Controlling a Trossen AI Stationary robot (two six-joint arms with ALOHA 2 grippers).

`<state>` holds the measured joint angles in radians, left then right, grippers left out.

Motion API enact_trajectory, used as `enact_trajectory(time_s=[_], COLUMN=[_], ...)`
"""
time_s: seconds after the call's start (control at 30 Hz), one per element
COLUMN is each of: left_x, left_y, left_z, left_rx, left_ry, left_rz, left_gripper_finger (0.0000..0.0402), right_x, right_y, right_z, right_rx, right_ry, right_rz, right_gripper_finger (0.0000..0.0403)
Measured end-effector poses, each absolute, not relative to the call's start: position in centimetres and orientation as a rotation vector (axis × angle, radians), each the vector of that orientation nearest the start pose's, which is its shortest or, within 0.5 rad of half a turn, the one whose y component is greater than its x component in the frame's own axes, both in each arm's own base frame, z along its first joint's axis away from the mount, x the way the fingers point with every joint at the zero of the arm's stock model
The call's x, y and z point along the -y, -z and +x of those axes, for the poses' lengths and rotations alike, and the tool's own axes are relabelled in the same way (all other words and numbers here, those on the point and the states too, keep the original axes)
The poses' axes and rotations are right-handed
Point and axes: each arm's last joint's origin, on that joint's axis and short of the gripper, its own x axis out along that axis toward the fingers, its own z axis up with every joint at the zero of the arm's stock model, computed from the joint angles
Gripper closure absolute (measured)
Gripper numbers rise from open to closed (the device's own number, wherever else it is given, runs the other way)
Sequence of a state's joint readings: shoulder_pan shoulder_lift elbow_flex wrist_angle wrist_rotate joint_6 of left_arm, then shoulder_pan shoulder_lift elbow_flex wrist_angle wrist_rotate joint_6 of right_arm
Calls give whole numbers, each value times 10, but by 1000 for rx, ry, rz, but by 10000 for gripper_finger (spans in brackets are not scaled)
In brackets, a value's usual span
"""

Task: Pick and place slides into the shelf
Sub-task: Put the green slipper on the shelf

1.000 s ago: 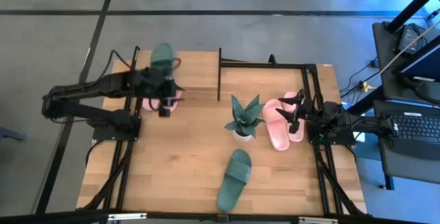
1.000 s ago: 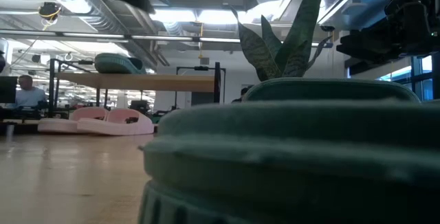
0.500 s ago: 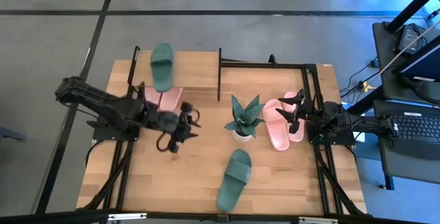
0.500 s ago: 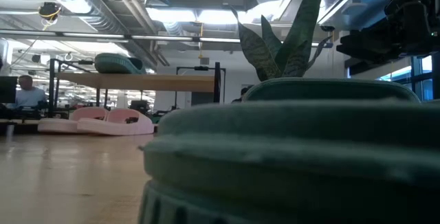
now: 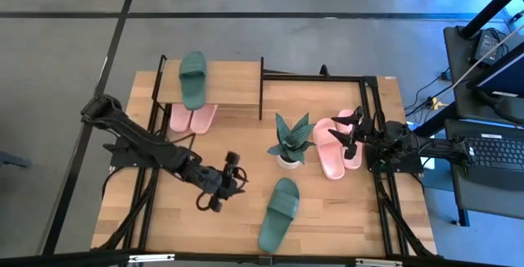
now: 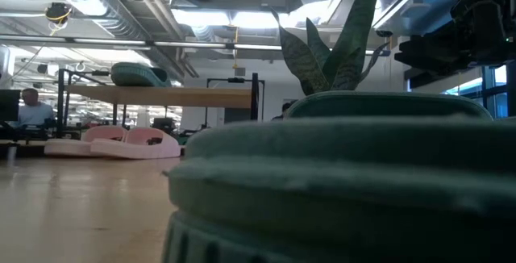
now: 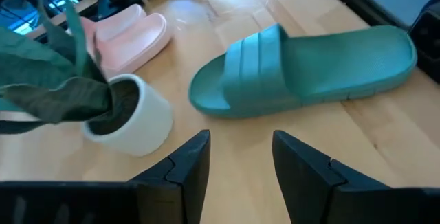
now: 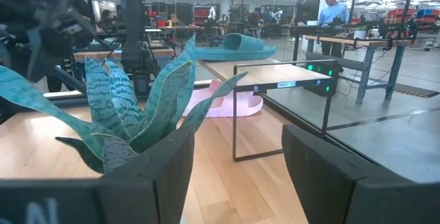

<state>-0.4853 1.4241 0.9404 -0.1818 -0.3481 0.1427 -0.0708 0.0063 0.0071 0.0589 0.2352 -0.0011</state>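
One dark green slide lies sole-down on the table near the front edge; it also shows in the left wrist view and fills the low view. My left gripper hovers open just left of it, tipped down, touching nothing. The shelf stands at the far left with a second green slide on its top board and a pink pair on the table beneath. Another pink pair lies at the right. My right gripper waits open over it.
A spiky potted plant in a white pot stands mid-table between the shelf and the right pink pair, just beyond the green slide. Black frame rails run along the far right. Bare wood lies at the front left.
My left gripper has swung from the shelf's front toward the table's near edge and right, sinking and tipping down, and now stands near the green slide on the table. It carries nothing. The slides have not moved.
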Motion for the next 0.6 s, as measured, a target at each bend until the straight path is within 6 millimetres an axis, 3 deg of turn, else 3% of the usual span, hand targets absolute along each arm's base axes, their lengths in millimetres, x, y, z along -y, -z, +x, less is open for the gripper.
enact_trajectory(time_s=[0.6], left_x=[167], left_y=[-188], left_z=[315], left_rx=[-454], left_ry=[217], left_rz=[417], left_gripper_finger=[252], right_x=[14], right_y=[-171], right_z=[96], right_rx=[59], right_ry=[306], right_rz=[4], right_gripper_finger=[182])
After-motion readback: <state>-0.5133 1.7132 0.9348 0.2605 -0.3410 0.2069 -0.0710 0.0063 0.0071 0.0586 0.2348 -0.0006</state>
